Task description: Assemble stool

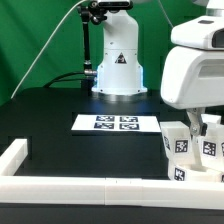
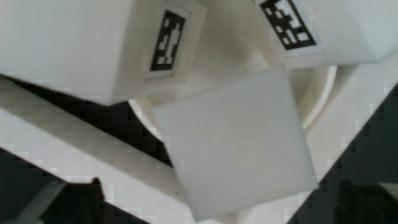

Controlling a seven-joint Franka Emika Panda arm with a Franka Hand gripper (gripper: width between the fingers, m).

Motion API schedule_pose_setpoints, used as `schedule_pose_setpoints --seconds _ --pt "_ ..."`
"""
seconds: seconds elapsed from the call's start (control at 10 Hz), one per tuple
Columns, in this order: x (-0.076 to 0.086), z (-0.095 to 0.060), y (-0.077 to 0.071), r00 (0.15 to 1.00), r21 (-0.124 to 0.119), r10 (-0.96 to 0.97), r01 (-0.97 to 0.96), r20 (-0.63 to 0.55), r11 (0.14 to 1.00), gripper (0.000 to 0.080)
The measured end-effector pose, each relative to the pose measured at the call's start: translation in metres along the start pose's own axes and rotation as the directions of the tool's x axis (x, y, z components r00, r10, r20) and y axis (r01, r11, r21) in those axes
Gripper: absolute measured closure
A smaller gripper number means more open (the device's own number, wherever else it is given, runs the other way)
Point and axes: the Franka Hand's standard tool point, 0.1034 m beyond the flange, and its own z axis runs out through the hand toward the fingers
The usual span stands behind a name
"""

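My gripper [image 1: 200,124] hangs low at the exterior view's right, among white stool parts with black-and-white tags. One tagged leg [image 1: 176,146] stands to its left and another [image 1: 211,143] to its right, just behind the front rail. In the wrist view two tagged legs [image 2: 164,45] [image 2: 285,25] fill the far part, and a curved seat edge [image 2: 327,100] shows beside them. A plain white leg [image 2: 231,140] runs close and blurred straight into my gripper [image 2: 217,206], which is wide open. The fingertips are hardly visible.
The long white border rail [image 1: 90,190] runs along the front and up the exterior view's left side [image 1: 14,152]. The marker board [image 1: 118,123] lies flat mid-table. The robot base [image 1: 117,65] stands behind it, with cables to its left.
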Motion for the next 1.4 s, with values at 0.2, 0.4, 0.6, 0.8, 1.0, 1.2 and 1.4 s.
schedule_pose_setpoints --seconds 0.2,0.4,0.6,0.8,1.0,1.2,1.4 --pt "-0.0011 0.0004 0.0030 1.000 0.000 0.006 -0.006 0.001 1.000 0.0265" --pt "-0.0006 0.0003 0.0038 1.000 -0.002 0.008 -0.008 -0.003 1.000 0.0461" --pt "-0.0009 0.0004 0.0061 1.000 -0.002 0.010 -0.010 -0.004 1.000 0.0464" --pt "-0.0010 0.0004 0.0068 0.998 -0.002 0.060 -0.060 -0.005 0.998 0.0464" --pt "-0.0012 0.0005 0.0072 0.989 -0.002 0.145 -0.145 -0.005 0.989 0.0464" --pt "-0.0014 0.0006 0.0075 0.953 -0.001 0.304 -0.304 -0.004 0.953 0.0463" --pt "-0.0021 0.0014 0.0084 0.848 0.002 0.529 -0.529 -0.002 0.848 0.0463"
